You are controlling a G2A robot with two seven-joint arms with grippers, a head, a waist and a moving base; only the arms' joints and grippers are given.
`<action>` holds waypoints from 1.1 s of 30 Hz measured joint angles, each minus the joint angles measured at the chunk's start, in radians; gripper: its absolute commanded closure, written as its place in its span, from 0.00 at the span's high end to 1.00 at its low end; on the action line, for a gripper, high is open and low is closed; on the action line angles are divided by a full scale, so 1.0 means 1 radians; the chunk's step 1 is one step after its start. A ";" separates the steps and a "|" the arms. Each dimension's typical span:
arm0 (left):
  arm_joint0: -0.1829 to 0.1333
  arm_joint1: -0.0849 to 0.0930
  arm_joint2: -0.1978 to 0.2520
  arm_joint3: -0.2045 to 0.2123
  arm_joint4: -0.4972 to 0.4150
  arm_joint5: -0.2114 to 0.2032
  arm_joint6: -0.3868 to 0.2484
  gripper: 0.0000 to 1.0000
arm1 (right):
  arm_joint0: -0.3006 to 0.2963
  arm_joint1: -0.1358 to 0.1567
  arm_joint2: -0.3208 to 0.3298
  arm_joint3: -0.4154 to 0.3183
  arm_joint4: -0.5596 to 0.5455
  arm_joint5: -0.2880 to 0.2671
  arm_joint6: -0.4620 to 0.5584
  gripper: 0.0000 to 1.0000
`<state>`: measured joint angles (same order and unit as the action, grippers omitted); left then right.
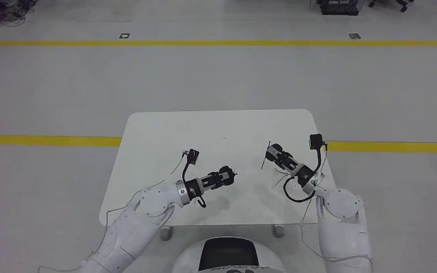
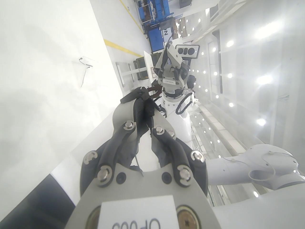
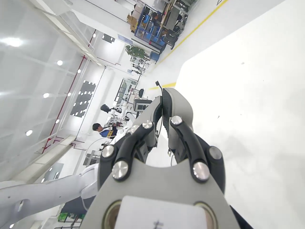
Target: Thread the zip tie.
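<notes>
The right gripper (image 1: 273,153) is clamped on the zip tie (image 3: 162,94), with its 2 fingers (image 3: 181,107) pressed together on the thin black strip. In the right wrist view the strip runs lengthwise between the fingers. Its small square head sticks out just past the fingertips, and the rest passes back toward the finger bases. In the top view this gripper hangs over the right half of the white tabletop (image 1: 218,130) and points toward about 10 o'clock.

The left gripper (image 1: 229,175) sits at about 8 o'clock from the right one, well apart from it, and points toward about 3 o'clock over the near middle of the tabletop. Its fingers are together. In the left wrist view a thin dark strand (image 2: 138,164) shows between the finger bases; I cannot tell what it is or whether it is gripped. The 2 grippers roughly face each other, and the zip tie's head is well apart from the left gripper's tips.
</notes>
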<state>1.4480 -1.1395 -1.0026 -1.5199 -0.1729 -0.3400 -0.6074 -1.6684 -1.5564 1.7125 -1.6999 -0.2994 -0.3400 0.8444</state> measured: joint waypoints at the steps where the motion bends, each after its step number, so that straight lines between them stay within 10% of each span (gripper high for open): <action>1: 0.000 0.000 0.000 0.000 0.000 0.000 0.000 0.00 | -0.007 0.004 -0.018 -0.003 -0.010 0.000 -0.028 0.00; 15: 0.000 0.000 0.000 0.000 0.000 0.000 0.000 0.00 | -0.018 0.014 -0.055 -0.012 -0.043 0.000 -0.113 0.00; 24: 0.000 0.000 0.000 0.000 0.000 0.000 0.000 0.00 | -0.083 0.032 -0.200 -0.043 -0.157 0.000 -0.628 0.00; 33: 0.000 0.000 0.000 0.000 0.000 0.000 0.000 0.00 | -0.096 0.099 -0.300 -0.047 -0.148 0.000 -0.874 0.00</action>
<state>1.4480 -1.1395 -1.0026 -1.5199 -0.1729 -0.3400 -0.6074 -1.7644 -1.4577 1.4126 -1.7464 -0.4471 -0.3400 -0.0292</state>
